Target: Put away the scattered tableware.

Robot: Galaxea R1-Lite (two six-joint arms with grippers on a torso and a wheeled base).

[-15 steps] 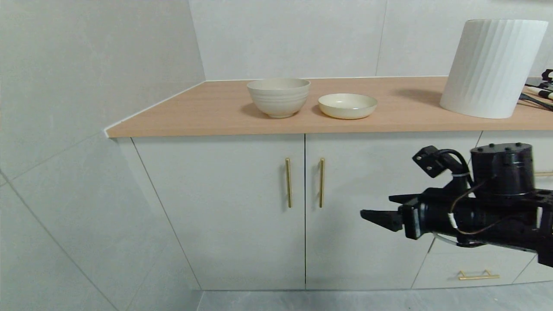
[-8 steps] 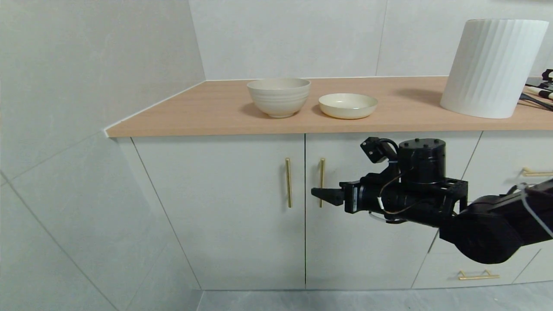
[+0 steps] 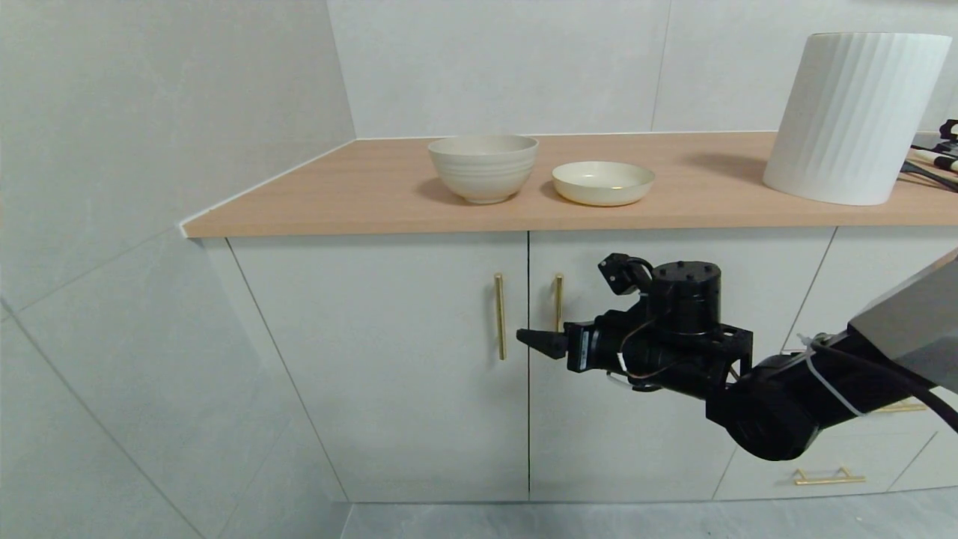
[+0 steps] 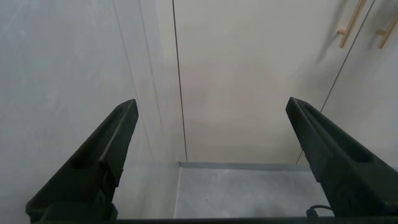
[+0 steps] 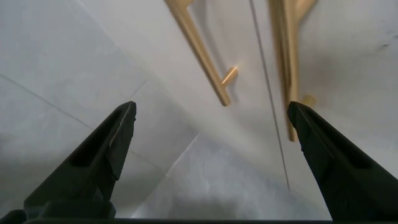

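Observation:
A deep beige bowl [image 3: 483,168] and a shallow cream dish [image 3: 602,183] stand side by side on the wooden countertop [image 3: 359,206]. Below them are two closed cabinet doors with upright gold handles [image 3: 500,317] [image 3: 557,301]. My right gripper [image 3: 535,342] is held level in front of the doors, its tip between the two handles and just short of the door face. In the right wrist view the right gripper [image 5: 211,112] is open, with both gold handles [image 5: 205,59] [image 5: 287,62] close ahead. My left gripper [image 4: 211,106] is open and empty, low down, facing the cabinet's left lower corner.
A tall white ribbed container [image 3: 853,116] stands on the counter at the right, with dark utensils [image 3: 932,161] beyond it. Drawers with gold handles [image 3: 823,477] lie to the right of the doors. A tiled wall [image 3: 112,262] closes off the left side.
My right arm has swung left from the picture's right edge across the right door, bringing the gripper tip up to the two door handles. The bowl and dish have not moved.

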